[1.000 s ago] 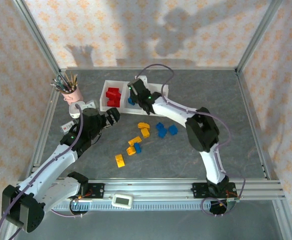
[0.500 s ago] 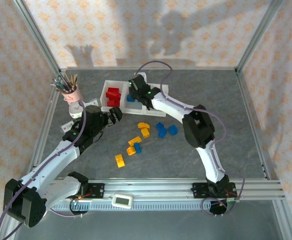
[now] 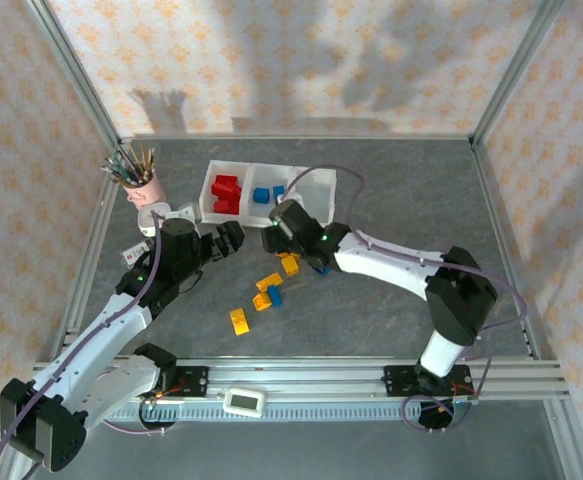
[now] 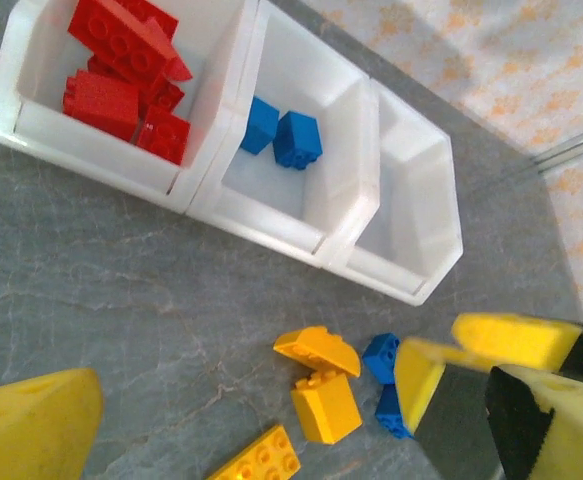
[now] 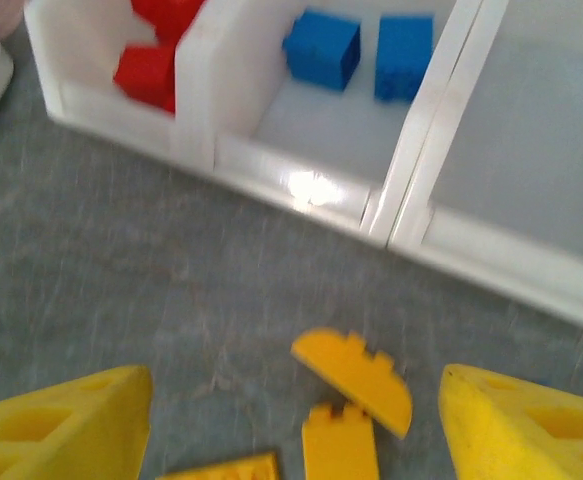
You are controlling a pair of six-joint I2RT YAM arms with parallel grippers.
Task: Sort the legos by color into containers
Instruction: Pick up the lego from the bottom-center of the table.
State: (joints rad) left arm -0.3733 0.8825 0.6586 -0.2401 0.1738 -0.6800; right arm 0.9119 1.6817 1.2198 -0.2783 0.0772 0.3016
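Red bricks (image 3: 226, 193) fill the left compartment of the white tray (image 3: 316, 190), with two blue bricks (image 3: 268, 193) in the middle one. Yellow bricks (image 5: 351, 380) and loose blue bricks (image 4: 381, 357) lie on the worktop (image 3: 421, 180) just in front. The left jaws gape wide and empty. The right jaws, apart and empty, hang over the yellow bricks.

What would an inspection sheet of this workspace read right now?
Surface: grey table, mottled.
Job's things: white tray; red legos in its left compartment in the top view, two blue legos in the middle one, no bricks in the right one; yellow-orange legos and loose blue legos lie on the table.
Clutter: pink pencil cup; small white device on the front rail.
Grippers: left gripper open, holding nothing; right gripper open above yellow-orange bricks, holding nothing.
Cables: purple cable loops over the tray.
Surroundings: aluminium frame, patterned walls.
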